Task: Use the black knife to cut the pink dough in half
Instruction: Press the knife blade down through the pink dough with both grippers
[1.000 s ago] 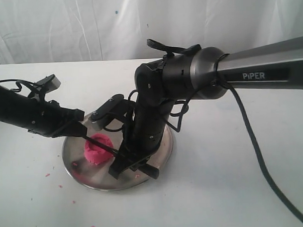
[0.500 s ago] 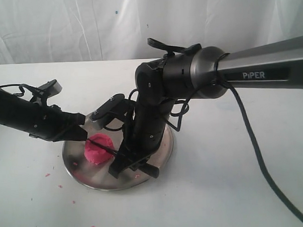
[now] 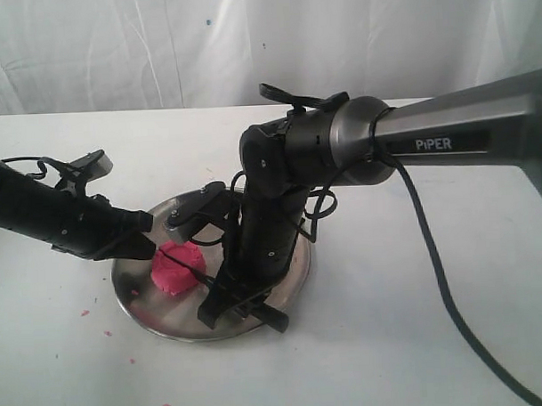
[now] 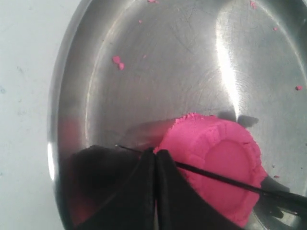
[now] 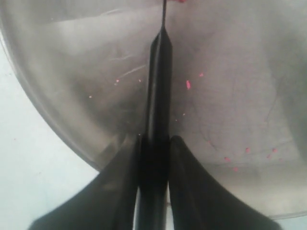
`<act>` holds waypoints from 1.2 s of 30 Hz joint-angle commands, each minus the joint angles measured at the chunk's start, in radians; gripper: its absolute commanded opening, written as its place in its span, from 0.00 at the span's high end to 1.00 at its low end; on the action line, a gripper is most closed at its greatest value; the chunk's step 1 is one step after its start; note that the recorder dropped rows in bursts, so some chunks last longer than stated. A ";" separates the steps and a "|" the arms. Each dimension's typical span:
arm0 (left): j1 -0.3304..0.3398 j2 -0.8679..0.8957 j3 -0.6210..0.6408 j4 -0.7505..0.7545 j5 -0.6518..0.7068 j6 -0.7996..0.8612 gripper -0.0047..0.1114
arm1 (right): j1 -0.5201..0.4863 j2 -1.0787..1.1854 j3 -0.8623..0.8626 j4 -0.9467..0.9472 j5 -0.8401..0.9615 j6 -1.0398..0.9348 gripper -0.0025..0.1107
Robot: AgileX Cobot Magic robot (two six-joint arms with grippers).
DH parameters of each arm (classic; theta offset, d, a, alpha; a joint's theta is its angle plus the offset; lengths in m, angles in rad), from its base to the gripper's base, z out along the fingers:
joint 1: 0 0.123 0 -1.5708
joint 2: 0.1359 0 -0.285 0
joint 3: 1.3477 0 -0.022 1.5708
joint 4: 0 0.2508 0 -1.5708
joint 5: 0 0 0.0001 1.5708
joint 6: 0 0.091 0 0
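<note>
Two arms meet over the steel plate (image 3: 145, 301) in the exterior view: my right gripper (image 3: 242, 304) sits low at the plate's near edge, my left gripper (image 3: 140, 232) reaches in from the left, and the black knife (image 3: 186, 266) lies across the top of the pink dough (image 3: 175, 269) between them. Left wrist view: my fingers (image 4: 139, 187) are closed together at the blade's tip, blade resting over the undivided puck. Right wrist view: my jaws clamp the handle, so I judge cutting is only starting; next comes a firm, even downward press at both ends.
</note>
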 commanded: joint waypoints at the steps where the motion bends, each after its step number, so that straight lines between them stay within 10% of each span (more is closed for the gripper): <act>1: -0.006 0.007 0.001 0.007 0.008 0.004 0.96 | -0.002 0.014 -0.001 0.002 0.062 -0.009 0.98; 36: -0.006 0.006 -0.080 0.023 0.057 0.002 0.96 | -0.017 0.014 -0.032 -0.080 0.132 0.098 0.98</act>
